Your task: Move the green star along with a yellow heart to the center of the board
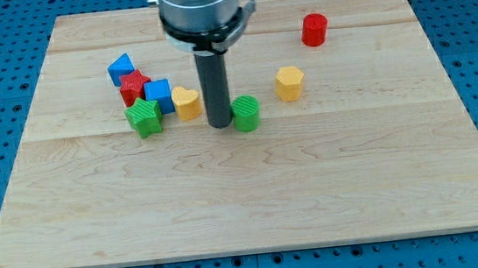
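Note:
The green star [143, 118] lies left of the board's middle. The yellow heart [187, 103] sits just to its right, a small gap apart. My tip [220, 124] rests on the board right of the yellow heart, close beside a green cylinder [246, 113] on its right. The dark rod rises from the tip to the arm's grey head at the view's top.
A blue cube [159, 96], a red star [134, 87] and a blue triangular block [121, 69] cluster above the green star. A yellow hexagon [289, 83] lies right of the green cylinder. A red cylinder [314, 30] stands at upper right. The wooden board [246, 204] sits on a blue surface.

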`<state>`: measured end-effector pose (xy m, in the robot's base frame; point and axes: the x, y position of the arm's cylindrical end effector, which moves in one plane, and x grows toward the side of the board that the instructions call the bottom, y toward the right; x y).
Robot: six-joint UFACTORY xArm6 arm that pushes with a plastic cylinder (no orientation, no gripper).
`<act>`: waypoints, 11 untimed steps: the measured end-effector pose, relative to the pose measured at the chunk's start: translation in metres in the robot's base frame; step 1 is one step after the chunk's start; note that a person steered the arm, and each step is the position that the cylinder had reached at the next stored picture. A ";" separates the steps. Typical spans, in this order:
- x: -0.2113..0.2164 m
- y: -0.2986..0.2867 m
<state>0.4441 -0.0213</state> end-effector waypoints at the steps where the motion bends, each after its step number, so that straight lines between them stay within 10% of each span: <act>1: 0.000 -0.005; 5: 0.010 -0.159; 11: -0.070 0.007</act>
